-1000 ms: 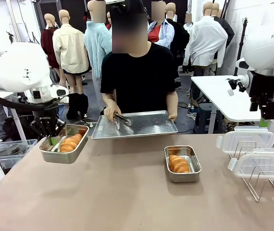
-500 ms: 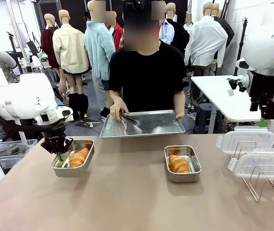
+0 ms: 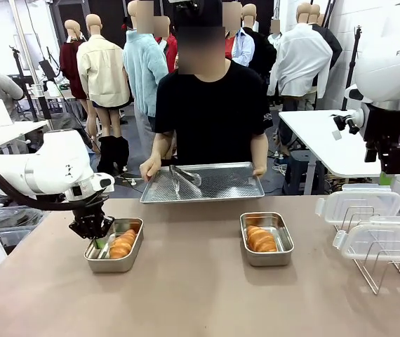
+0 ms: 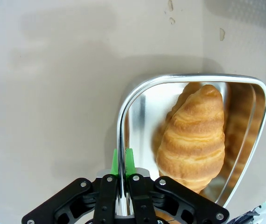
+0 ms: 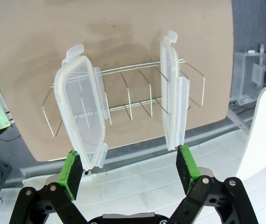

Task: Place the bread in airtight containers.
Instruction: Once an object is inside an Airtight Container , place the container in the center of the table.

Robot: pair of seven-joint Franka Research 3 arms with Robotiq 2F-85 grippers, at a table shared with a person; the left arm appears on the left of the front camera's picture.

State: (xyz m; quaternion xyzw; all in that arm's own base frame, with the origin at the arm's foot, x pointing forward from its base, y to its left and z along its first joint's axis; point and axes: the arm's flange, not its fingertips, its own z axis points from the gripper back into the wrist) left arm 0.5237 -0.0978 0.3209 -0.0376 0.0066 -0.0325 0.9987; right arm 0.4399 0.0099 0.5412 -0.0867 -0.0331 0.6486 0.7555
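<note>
My left gripper (image 3: 95, 229) is shut on the near-left rim of a small steel airtight container (image 3: 113, 262) that rests on the brown table. One golden croissant-shaped bread (image 3: 123, 243) lies inside it. In the left wrist view the green pads (image 4: 115, 161) pinch the container's rim (image 4: 122, 116), with the bread (image 4: 193, 135) just to the right. A second container (image 3: 284, 242) at the table's middle right holds another bread (image 3: 261, 239). My right gripper (image 3: 386, 175) hangs high at the right, open, above the clear lids (image 5: 84, 105); its jaws (image 5: 129, 166) are spread wide.
Across the table a person holds a large perforated metal tray (image 3: 221, 184) with tongs (image 3: 184, 175) on it. Two clear snap-on lids (image 3: 358, 206) lean in a wire rack (image 3: 386, 270) at the right edge. A white table stands behind at the right.
My left gripper has carried its pan with the bread to the right and nearer, down onto the table. The person shifted the perforated tray. The right arm stayed still.
</note>
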